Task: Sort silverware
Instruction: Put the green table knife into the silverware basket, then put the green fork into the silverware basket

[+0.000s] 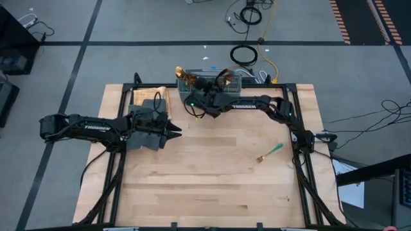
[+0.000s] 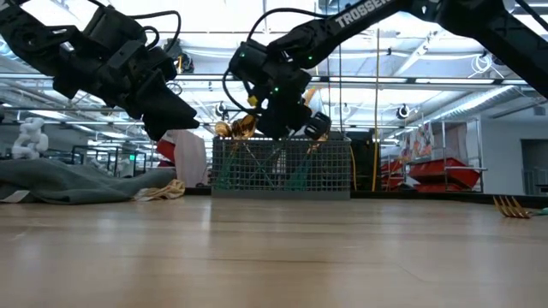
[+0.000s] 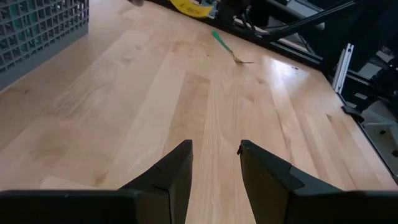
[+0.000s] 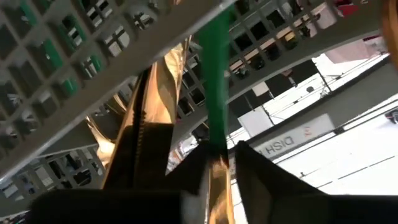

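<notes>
On the pale wooden bench (image 1: 212, 167), a lone teal-handled gold fork (image 1: 270, 153) lies toward four o'clock. The left pincer (image 3: 214, 163) hangs parted and empty at nine o'clock. At twelve, the right pincer (image 4: 219, 163) pinches a green-handled piece of gold silverware (image 4: 216, 93) inside the grey wire-mesh basket (image 1: 221, 82). It looks likely to snag neighbours or slip; the basket's count stays hidden.

Gold-headed, teal-handled silverware (image 1: 189, 78) bunched upright in the mesh basket (image 1: 232, 82) at the table's far edge, one piece (image 4: 216, 93) between the right gripper's (image 4: 219, 163) fingers, a lone fork (image 1: 270, 153) flat toward the right side.
</notes>
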